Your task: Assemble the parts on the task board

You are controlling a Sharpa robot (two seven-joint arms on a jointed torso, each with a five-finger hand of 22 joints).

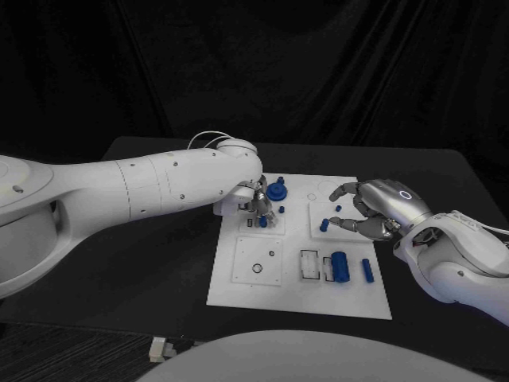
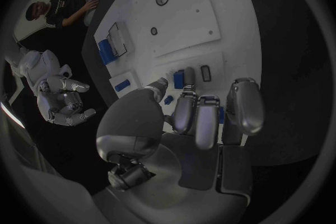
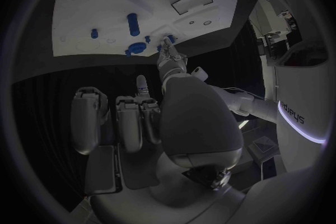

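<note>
Left hand (image 1: 252, 200) fingers down among small rigid blue plastic parts (image 1: 339, 266), hold unclear | right hand (image 1: 375, 208) curled, empty | we'd pinch the sides; light, slippery.

One word is showing from here.
"sharpa" is upside down on the robot's white body beside a glowing strip.

The head view looks down from above and behind onto the black table (image 1: 438, 171), with the white task board (image 1: 301, 298) near its centre, both arms entering from the sides. The left wrist view sits close behind the left hand (image 2: 189, 123), facing the board (image 2: 189, 5). The right wrist view sits close behind the right hand (image 3: 168, 117), facing the board (image 3: 105, 0) from the opposite side. All three views share the board.
</note>
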